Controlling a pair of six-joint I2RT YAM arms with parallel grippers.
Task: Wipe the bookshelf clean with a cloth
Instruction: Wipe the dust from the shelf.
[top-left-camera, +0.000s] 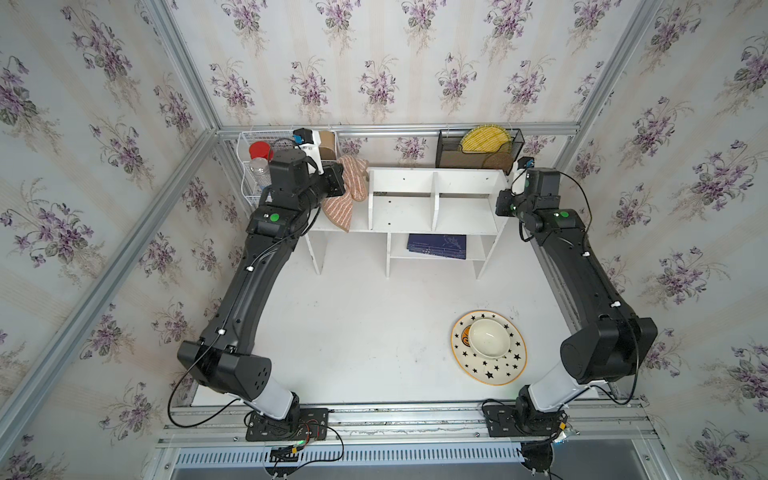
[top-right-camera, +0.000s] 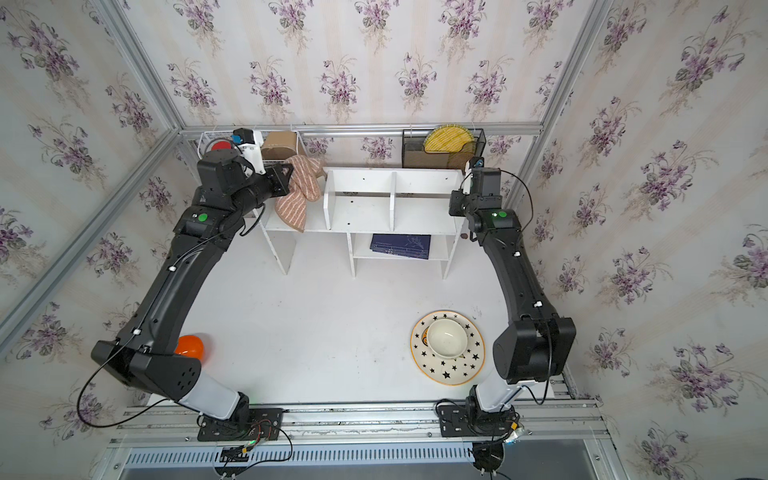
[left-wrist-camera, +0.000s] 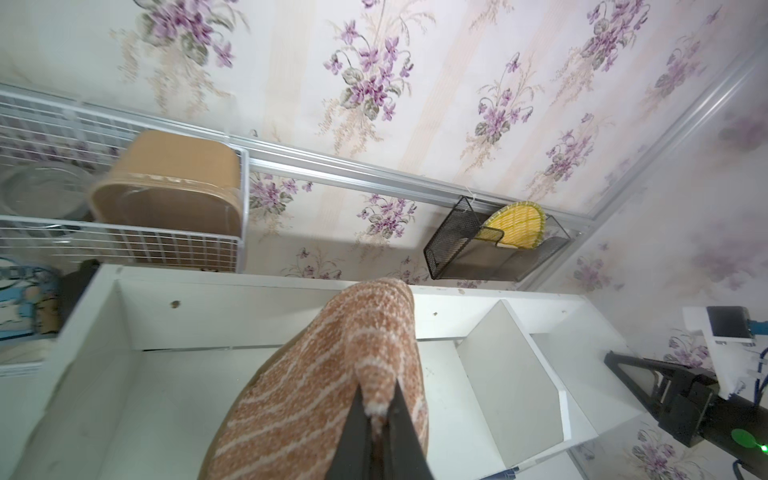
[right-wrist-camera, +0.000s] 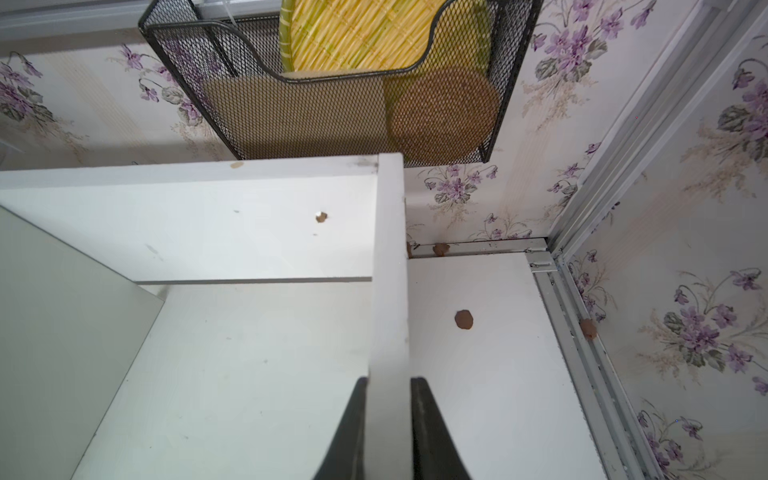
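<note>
The white bookshelf (top-left-camera: 461, 208) (top-right-camera: 419, 208) stands against the back wall, its upper compartments split by upright dividers. The tan striped cloth (top-left-camera: 345, 195) (top-right-camera: 297, 195) hangs bunched over the leftmost compartment, its lower end draped to the shelf's front edge. My left gripper (left-wrist-camera: 378, 384) (top-left-camera: 341, 179) is shut on a fold of the cloth (left-wrist-camera: 332, 374), above the shelf board (left-wrist-camera: 166, 395). My right gripper (right-wrist-camera: 389, 380) (top-left-camera: 505, 203) is shut on the bookshelf's right side panel (right-wrist-camera: 388, 270), one finger on each face.
A white wire basket (top-left-camera: 259, 166) with jars and a brown container hangs behind the left arm. A black mesh rack (top-left-camera: 478, 153) holds a yellow woven plate. A blue book (top-left-camera: 436, 247) lies on the lower shelf. A star-patterned plate (top-left-camera: 488, 370) carries a bowl. Brown crumbs (right-wrist-camera: 464, 319) lie right of the shelf.
</note>
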